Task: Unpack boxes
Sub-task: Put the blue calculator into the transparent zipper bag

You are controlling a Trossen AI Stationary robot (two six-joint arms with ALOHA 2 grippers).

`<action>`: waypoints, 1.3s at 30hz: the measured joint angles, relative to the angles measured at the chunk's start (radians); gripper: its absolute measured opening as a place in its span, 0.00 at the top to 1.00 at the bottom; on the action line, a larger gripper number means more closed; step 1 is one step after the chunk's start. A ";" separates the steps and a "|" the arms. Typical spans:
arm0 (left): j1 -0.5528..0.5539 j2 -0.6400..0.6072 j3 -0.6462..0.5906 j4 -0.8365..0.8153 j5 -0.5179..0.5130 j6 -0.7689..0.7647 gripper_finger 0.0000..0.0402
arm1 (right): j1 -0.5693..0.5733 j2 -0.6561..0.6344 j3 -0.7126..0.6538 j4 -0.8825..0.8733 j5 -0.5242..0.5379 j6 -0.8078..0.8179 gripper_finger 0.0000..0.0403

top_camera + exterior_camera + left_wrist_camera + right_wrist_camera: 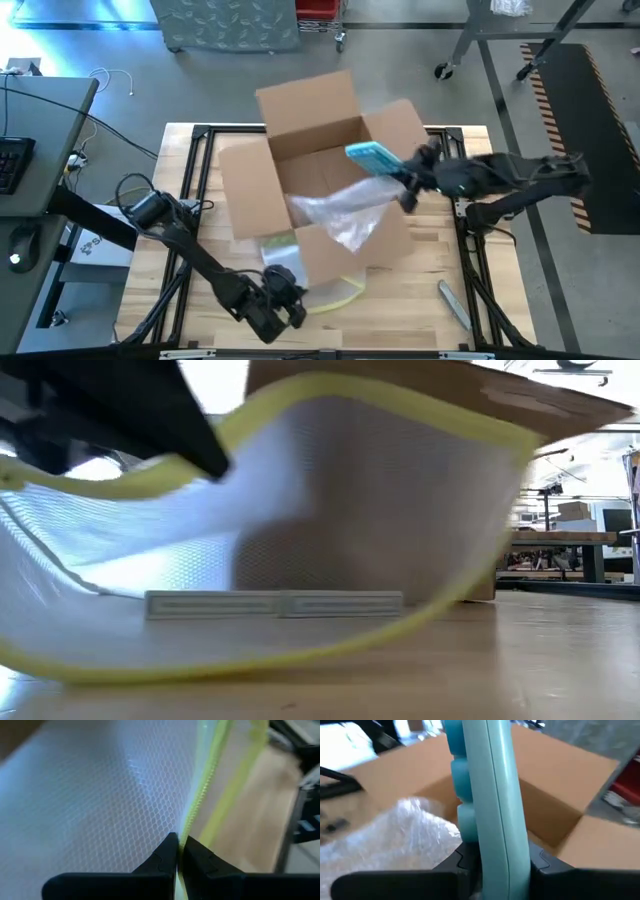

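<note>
High view: large brown corrugated cardboard box [310, 160] sits mid-surface on the pale wooden surface [420, 300], flaps splayed open, crinkly clear plastic film [345, 215] spilling out over its near side.

Right gripper [408, 180] hangs above the box's open top. Its fingers are clamped on a flat light-blue plastic item with a row of raised blue bumps [372, 157]; the item juts out beyond the fingertips, over the box interior. Right wrist view: the same blue item [487, 800] stands between the two dark fingers [457, 860], gripped near its lower end, with box wall and film behind it.

Left gripper [290, 300] is low at the near edge of the surface, just in front of the box. Left wrist view: fingers [162, 857] pressed together on the yellow edge of a flat clear mesh-textured sleeve [100, 795]; the sleeve's yellow trim runs away from the fingertips. Low view: sleeve [330, 510] curves up off the surface, part lifted, lower edge touching the wood, box behind it.

A small grey flat tool [452, 303] lies on the surface, well apart from both sets of fingers.
</note>
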 joint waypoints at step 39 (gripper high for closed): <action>0.003 -0.104 0.001 -0.160 0.037 0.218 0.73 | 0.095 0.007 -0.527 0.746 0.023 -0.106 0.86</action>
